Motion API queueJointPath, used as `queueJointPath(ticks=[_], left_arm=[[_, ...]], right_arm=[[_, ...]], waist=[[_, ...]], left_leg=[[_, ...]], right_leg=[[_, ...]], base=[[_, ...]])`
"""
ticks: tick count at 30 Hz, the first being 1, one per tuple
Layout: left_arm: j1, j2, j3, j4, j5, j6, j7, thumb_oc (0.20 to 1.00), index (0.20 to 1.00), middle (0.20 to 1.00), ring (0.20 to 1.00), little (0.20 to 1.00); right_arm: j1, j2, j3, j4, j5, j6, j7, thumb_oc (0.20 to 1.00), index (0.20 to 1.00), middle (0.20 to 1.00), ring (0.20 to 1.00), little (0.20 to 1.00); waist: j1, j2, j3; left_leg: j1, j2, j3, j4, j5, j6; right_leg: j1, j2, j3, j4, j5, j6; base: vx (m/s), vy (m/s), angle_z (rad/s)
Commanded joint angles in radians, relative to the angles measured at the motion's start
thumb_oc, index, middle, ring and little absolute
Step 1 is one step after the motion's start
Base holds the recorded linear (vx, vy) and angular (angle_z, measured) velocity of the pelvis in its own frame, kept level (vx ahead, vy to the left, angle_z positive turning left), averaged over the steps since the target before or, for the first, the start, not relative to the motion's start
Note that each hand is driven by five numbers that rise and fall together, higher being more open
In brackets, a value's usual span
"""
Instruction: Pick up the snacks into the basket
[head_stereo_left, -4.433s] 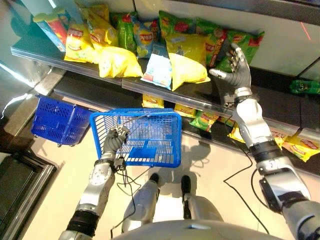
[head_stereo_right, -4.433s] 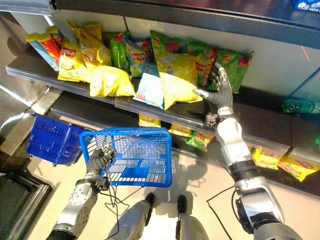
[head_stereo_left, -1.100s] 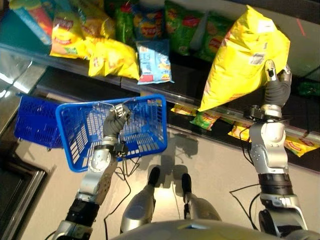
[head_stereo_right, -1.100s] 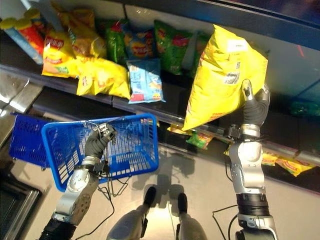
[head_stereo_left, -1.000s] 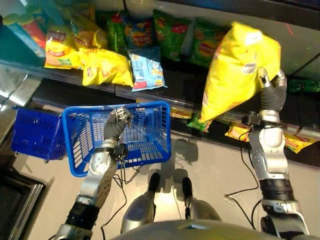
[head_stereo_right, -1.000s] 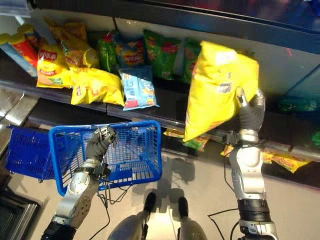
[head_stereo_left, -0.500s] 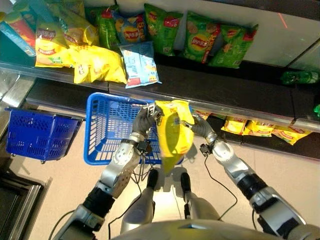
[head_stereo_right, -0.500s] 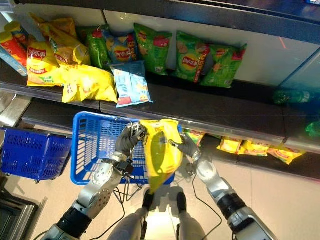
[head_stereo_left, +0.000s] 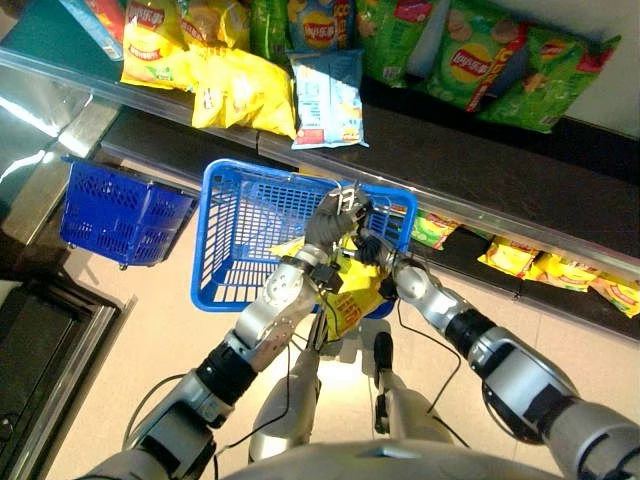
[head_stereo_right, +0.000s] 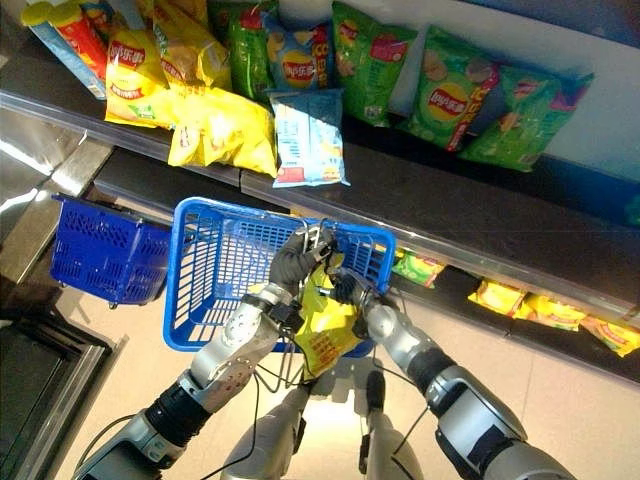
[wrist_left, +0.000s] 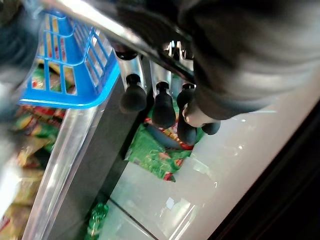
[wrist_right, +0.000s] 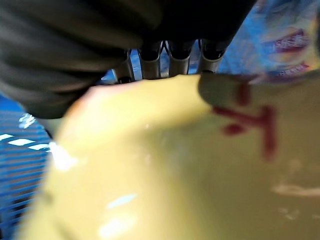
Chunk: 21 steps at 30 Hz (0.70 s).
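Left eye view: our right hand (head_stereo_left: 372, 247), fingers wrapped on the yellow snack bag (head_stereo_left: 352, 292), has brought it down from the shelf to the blue basket (head_stereo_left: 232, 208), whose handle our left hand (head_stereo_left: 330, 222) grips; release remains.

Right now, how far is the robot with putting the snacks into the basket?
Done: the yellow snack bag is off the shelf. In hand: the right hand holds it at the blue basket's near rim, not yet inside; the left hand grips the basket's handle. Left: drop it in; more snack bags lie on the shelf.
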<state>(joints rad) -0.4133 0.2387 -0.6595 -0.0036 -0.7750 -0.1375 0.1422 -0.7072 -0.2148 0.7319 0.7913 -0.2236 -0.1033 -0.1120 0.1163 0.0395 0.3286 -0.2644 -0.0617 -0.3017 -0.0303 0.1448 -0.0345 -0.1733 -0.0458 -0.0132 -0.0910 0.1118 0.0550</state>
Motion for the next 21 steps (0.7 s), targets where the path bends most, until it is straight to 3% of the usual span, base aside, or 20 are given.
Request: queueJointPath(ticks=[1,5,10,18,19,20,21], left_arm=[[-0.271,-0.167,-0.018,-0.146,-0.045,-0.101,-0.046,0.200,0.200,0.200,0.200,0.200],[-0.228,-0.136,-0.082,-0.180,-0.090,-0.104,-0.081,0.200,0.200,0.200,0.200,0.200],[-0.228,-0.108,-0.096,-0.189,-0.102,-0.079,-0.089,0.200,0.200,0.200,0.200,0.200],[-0.248,-0.103,-0.097,-0.211,-0.084,-0.075,-0.072,0.200,0.200,0.200,0.200,0.200],[-0.244,-0.101,-0.089,-0.207,-0.073,-0.073,-0.071,0.200,0.200,0.200,0.200,0.200],[-0.244,-0.101,-0.089,-0.207,-0.073,-0.073,-0.071,0.200,0.200,0.200,0.200,0.200],[-0.244,-0.098,-0.083,-0.205,-0.066,-0.072,-0.070,0.200,0.200,0.200,0.200,0.200]], right_arm=[[-0.071,0.128,0.031,0.118,-0.023,-0.028,-0.043,0.200,0.200,0.200,0.200,0.200],[-0.171,0.030,-0.040,0.245,0.023,-0.010,-0.098,0.200,0.200,0.200,0.200,0.200],[-0.275,0.024,-0.095,0.314,0.115,0.008,-0.142,0.200,0.200,0.200,0.200,0.200],[-0.396,-0.036,-0.124,0.409,0.164,0.026,-0.180,0.200,0.200,0.200,0.200,0.200],[-0.387,-0.037,-0.131,0.421,0.173,0.028,-0.182,0.231,0.231,0.231,0.231,0.231],[-0.387,-0.037,-0.131,0.421,0.173,0.028,-0.182,0.470,0.470,0.470,0.470,0.470],[-0.379,-0.038,-0.137,0.426,0.177,0.028,-0.182,1.000,1.000,1.000,1.000,1.000]], waist=[[0.036,-0.002,0.006],[0.071,0.021,0.022],[0.092,0.025,0.031],[0.109,0.049,0.108],[0.109,0.046,0.113],[0.109,0.046,0.113],[0.106,0.045,0.113]], left_leg=[[-0.017,-0.065,0.016,0.085,-0.107,0.028],[-0.039,-0.076,-0.011,0.086,-0.091,0.023],[-0.060,-0.084,-0.019,0.097,-0.092,0.025],[-0.133,-0.095,-0.017,0.140,-0.089,0.023],[-0.134,-0.096,-0.017,0.154,-0.094,0.025],[-0.134,-0.096,-0.017,0.154,-0.095,0.025],[-0.132,-0.096,-0.017,0.160,-0.098,0.026]], right_leg=[[-0.031,-0.068,0.009,0.085,-0.067,0.078],[-0.040,-0.074,-0.012,0.085,-0.063,0.080],[-0.052,-0.076,-0.012,0.088,-0.065,0.082],[-0.142,-0.067,-0.023,0.165,-0.077,0.069],[-0.141,-0.063,-0.022,0.176,-0.086,0.066],[-0.141,-0.063,-0.022,0.177,-0.087,0.066],[-0.140,-0.063,-0.022,0.180,-0.091,0.066]], base=[[0.00,-0.009,0.11],[-0.03,-0.008,0.18],[-0.01,0.007,0.17],[-0.06,-0.002,0.02],[0.00,0.000,0.00],[0.00,0.000,0.00],[0.00,0.012,0.06]])
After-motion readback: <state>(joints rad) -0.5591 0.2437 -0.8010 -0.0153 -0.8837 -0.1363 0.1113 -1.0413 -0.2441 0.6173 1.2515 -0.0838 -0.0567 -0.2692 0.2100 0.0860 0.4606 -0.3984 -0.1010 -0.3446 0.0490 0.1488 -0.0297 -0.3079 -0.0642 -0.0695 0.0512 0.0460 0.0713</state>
